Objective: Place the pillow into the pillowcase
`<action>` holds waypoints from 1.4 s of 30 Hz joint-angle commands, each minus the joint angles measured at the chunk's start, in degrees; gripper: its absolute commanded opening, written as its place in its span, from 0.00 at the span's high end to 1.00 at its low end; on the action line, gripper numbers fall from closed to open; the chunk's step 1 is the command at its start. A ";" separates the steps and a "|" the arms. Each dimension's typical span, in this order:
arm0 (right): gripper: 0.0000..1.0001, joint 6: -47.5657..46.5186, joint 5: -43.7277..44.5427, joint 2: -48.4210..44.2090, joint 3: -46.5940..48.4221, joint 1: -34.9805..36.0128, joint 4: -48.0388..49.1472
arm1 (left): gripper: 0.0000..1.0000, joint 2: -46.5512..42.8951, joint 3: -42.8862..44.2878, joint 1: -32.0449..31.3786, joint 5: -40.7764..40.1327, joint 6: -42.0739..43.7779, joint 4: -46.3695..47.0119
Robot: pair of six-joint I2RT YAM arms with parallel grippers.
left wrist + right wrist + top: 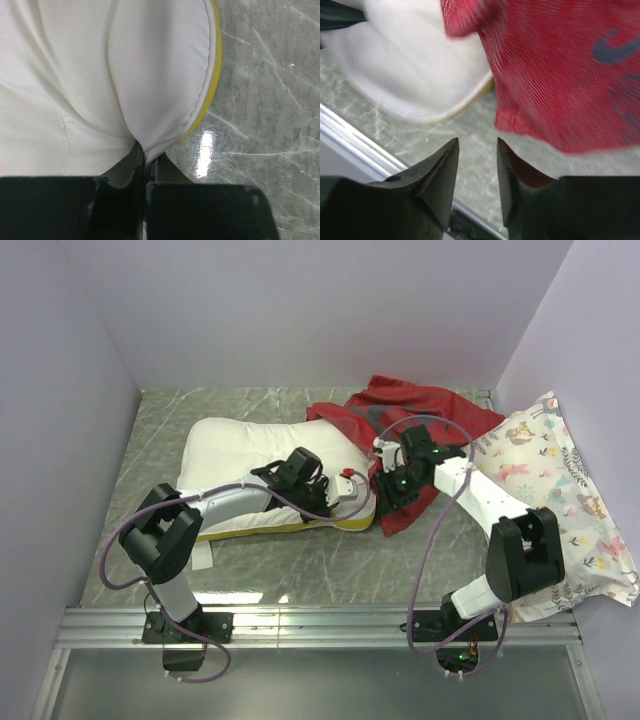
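the pillow [240,452] lies flat on the table [300,560], left of centre. its right end meets the pillowcase [420,410], a red heap at the back right whose edge overlaps the pillow's far corner. the left jaws are pinched tight on a fold of the pillow's white cover at that end, just inside the yellow strip [214,95]. the right jaws stand partly apart, gripping nothing, with bare table showing through the gap and the pillowcase's edge just beyond them.

left wrist view: the pillow [75,75] runs off the top and left edges. right wrist view: the pillowcase [560,65] is blurred, cut off at upper right.
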 commanded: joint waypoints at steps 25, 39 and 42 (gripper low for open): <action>1.00 -2.99 -17.58 -12.80 3.32 -4.54 -2.05 | 1.00 2.97 23.86 4.07 0.56 -30.70 3.59; 1.00 2.99 -18.66 -15.62 7.72 -5.06 0.32 | 1.00 20.39 20.74 -1.58 -2.54 -26.74 6.04; 1.00 2.20 -18.21 -16.67 7.64 -6.64 -0.30 | 1.00 17.76 12.05 0.44 -2.35 -24.72 7.71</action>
